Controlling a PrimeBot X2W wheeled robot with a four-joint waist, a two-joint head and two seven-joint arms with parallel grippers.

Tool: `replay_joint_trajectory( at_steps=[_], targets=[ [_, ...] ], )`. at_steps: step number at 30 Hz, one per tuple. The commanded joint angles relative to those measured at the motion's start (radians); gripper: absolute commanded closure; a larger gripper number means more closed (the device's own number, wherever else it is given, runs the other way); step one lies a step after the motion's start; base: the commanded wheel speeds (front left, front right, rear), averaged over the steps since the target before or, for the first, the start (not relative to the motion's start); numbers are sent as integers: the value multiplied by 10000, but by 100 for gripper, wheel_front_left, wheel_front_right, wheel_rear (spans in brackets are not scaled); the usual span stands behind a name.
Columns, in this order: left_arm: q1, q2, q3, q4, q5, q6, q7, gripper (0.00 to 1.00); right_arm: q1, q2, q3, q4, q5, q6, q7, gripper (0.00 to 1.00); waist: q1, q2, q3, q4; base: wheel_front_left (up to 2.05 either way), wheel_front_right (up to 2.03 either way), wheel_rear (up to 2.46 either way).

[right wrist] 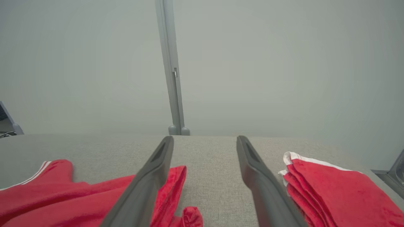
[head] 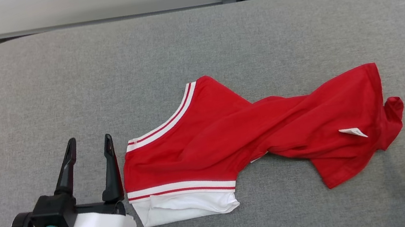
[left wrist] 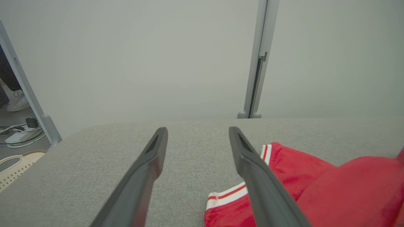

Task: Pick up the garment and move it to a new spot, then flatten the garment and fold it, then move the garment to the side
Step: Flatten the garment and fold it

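The garment [head: 247, 134] lies twisted in the middle of the counter [head: 135, 55], its white-striped end just beside the left claw [head: 90, 140], its red hem toward the right claw [right wrist: 204, 139] — both claws stand apart, holding nothing. It looks light and limp, likely to sag when lifted; pinching the striped edge and the hem corner — not the bunched middle — should spread it.
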Motion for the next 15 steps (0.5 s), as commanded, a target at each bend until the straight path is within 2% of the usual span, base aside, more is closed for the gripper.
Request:
replay_joint_trajectory(
  at_steps=[1,10,15],
  targets=[
    [157,78,54,60,21,11,-46,0,364,217,58,-416,-200,-3,184,0,0,0,-377,-187,0,0,0],
    [890,273,31,380,-142,-45,43,0,1897,1205,767,-1607,-717,-4,911,0,0,0,-1120,-451,0,0,0],
    [1078,300,6,398,-223,21,58,0,2121,1387,846,-1777,-760,-4,1035,0,0,0,-1189,-504,0,0,0]
  ],
)
